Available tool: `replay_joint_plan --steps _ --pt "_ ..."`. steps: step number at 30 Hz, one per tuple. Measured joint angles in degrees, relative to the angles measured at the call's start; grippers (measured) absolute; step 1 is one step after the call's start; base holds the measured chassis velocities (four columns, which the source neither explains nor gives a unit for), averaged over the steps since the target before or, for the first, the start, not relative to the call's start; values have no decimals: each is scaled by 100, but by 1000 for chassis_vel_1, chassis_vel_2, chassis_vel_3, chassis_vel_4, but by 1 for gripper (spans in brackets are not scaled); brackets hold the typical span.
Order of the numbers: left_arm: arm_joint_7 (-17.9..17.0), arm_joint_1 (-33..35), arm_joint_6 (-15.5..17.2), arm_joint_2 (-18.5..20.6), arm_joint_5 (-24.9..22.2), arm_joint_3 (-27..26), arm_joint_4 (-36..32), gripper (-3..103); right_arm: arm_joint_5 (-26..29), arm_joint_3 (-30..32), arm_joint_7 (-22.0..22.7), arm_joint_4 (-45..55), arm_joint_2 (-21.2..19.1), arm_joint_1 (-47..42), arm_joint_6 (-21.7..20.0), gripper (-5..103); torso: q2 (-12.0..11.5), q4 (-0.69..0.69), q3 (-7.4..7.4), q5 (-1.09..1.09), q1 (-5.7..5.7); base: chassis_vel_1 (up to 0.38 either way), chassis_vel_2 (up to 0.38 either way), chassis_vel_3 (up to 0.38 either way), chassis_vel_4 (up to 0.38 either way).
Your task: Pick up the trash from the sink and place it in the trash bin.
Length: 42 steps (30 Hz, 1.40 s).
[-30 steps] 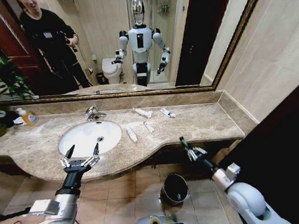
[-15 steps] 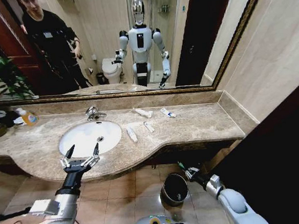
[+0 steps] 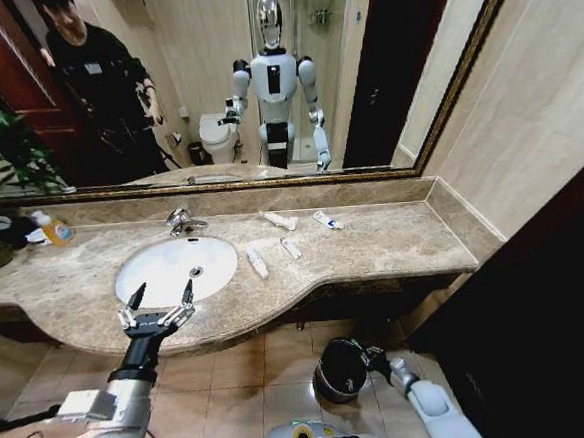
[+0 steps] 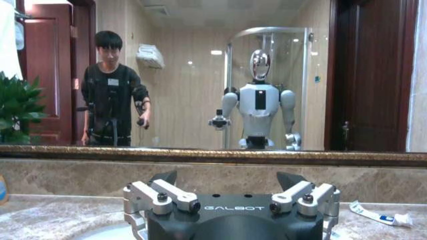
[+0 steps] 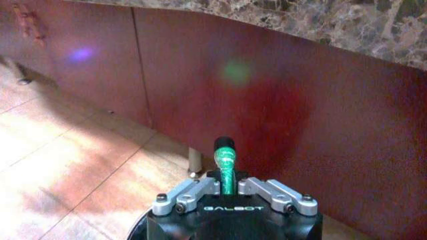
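The green tube (image 5: 225, 170) stands clamped between the closed jaws of the right gripper (image 5: 227, 187), its dark cap end poking out past them toward the red-brown cabinet front (image 5: 280, 100) under the desk. In the head view the right gripper (image 3: 367, 358) sits low beside the bin (image 3: 341, 368), just at its rim; the tube itself is too small to make out there, and whether it is over the opening cannot be told. More trash lies on the desk (image 3: 394, 237) right of the sink (image 3: 175, 268): two white tubes (image 3: 257, 263) near the basin, another white piece (image 3: 279, 220) and a white-and-blue tube (image 3: 326, 220) by the mirror. The left gripper (image 3: 160, 300) hovers at the sink's front edge, jaws spread apart, holding nothing. Its wrist view cuts the basin off at the bottom.
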Motion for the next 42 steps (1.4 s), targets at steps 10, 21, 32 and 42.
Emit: replay_joint_plan --steps 10,21,32,42 --pt "0 0 0 0 0 0 0 100 -350 20 263 -120 208 48 -48 35 0 -1 0 -1 0 0 0 0 0" --pt "0 0 0 0 0 0 0 100 -124 -4 93 300 165 -187 -72 73 0 0 0 0 0 0 0 0 0" --pt "0 0 0 0 0 0 0 100 1340 232 -610 2327 -352 -1317 -133 100 0 0 0 1 -1 0 0 0 0" --pt "0 0 0 0 0 0 0 100 2689 622 -134 5149 -507 -2288 -1205 100 0 -2 0 -2 -1 0 0 0 0"
